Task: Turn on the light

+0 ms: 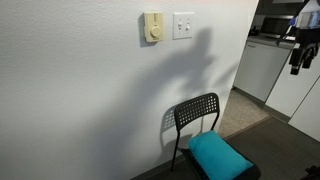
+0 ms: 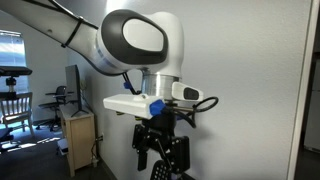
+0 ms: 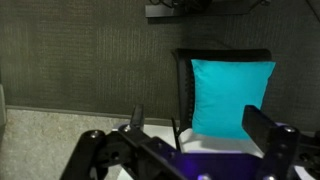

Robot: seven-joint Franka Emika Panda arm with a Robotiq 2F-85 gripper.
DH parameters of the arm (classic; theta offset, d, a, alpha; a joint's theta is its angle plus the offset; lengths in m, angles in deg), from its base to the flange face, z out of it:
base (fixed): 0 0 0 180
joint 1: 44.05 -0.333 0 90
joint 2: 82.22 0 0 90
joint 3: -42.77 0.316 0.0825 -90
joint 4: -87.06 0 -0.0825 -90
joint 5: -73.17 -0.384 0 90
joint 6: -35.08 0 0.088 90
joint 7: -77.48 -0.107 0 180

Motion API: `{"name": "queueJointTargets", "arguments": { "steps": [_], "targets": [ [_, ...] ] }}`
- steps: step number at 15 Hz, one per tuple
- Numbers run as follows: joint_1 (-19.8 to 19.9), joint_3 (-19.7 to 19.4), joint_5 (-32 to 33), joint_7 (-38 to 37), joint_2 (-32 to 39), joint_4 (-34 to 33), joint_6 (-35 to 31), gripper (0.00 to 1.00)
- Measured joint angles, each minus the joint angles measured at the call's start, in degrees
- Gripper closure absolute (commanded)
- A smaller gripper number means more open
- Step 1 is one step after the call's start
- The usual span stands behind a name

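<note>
Teal cushion on black chair, beige thermostat

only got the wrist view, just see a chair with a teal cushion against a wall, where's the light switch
Observer: In an exterior view, the switch is a white plate high on the wall, roughly above the chair.
Operator: anything near it i might hit
Observer: Yes, a cream thermostat is mounted right beside it, on the side away from the gripper.
Operator: am i close
Observer: No, the gripper is apart from the wall, off toward the cabinets.
</note>
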Motion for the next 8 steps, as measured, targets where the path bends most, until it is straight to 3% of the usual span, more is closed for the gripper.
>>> {"name": "queueJointTargets", "arguments": {
  "steps": [8],
  "targets": [
    [-6.44,5.6,1.33,8.61,2.2,-4.1,0.0,0.0]
  ]
}}
